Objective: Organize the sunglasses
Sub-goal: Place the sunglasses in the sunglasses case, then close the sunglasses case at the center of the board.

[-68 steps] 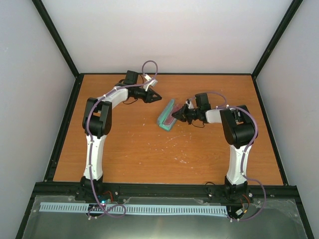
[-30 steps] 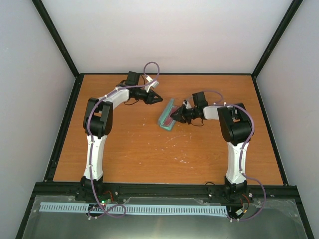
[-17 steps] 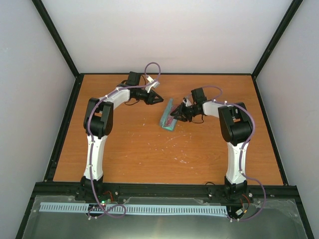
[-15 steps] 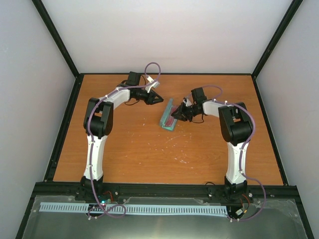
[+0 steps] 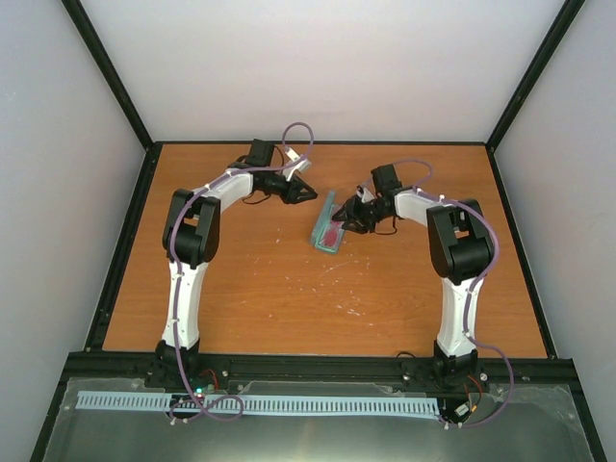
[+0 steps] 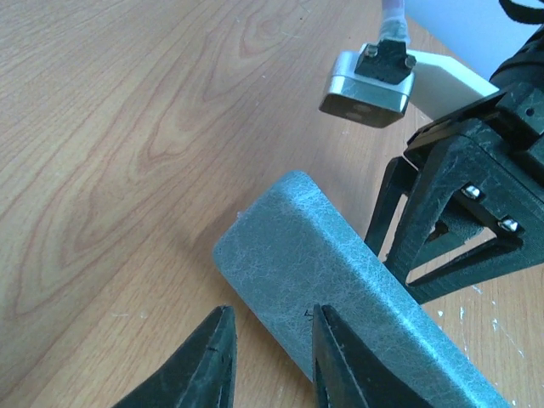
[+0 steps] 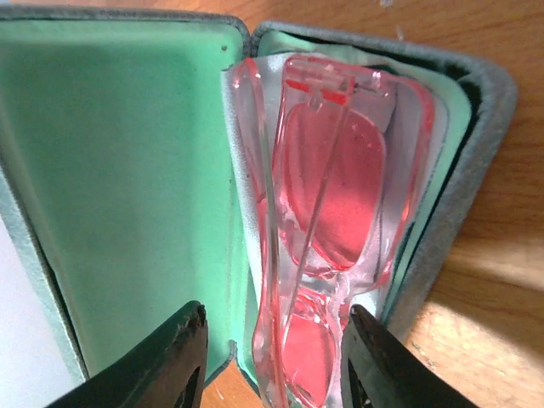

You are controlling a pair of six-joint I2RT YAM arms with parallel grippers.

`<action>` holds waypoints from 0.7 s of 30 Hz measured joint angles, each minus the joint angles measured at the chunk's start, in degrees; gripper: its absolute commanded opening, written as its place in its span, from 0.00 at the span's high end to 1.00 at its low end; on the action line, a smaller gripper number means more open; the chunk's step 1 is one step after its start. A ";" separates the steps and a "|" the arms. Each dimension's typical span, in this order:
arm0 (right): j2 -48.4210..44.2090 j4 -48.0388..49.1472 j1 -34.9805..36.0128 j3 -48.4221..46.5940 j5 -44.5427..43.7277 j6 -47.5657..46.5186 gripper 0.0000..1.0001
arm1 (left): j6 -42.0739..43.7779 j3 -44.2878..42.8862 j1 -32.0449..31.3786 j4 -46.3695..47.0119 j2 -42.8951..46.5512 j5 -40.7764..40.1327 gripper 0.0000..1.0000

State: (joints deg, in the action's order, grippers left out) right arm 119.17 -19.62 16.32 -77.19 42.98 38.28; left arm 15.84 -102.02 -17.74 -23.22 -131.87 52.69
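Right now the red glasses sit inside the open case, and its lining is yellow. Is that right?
Not quite: the lining is green, not yellow. The right wrist view shows it plainly. The rest holds: the red glasses do sit inside the open case.

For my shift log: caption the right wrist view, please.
Pink sunglasses folded inside the open green-lined case, right gripper open over them.

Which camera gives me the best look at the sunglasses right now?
Right wrist: the sunglasses fill the frame, folded inside the open case. Top external shows only a small pink patch; left wrist shows just the case's outer shell, no glasses.
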 measured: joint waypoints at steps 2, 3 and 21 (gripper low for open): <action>-0.15 -1.11 -0.15 -0.55 -0.61 -0.55 0.71 | 0.22 0.00 -0.13 -0.24 0.00 -0.04 0.74; -0.22 -1.66 -0.22 -0.85 -0.90 -0.83 0.72 | 0.26 0.00 -0.24 -0.39 0.00 -0.04 0.75; -7.21 -4.35 -2.36 2.49 -10.08 -1.33 0.97 | 1.81 0.33 -1.42 -3.85 0.00 -0.24 0.81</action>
State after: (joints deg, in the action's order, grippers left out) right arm 111.96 -23.97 13.96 -74.70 32.91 36.95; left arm 17.65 -101.69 -19.16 -27.07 -131.87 52.45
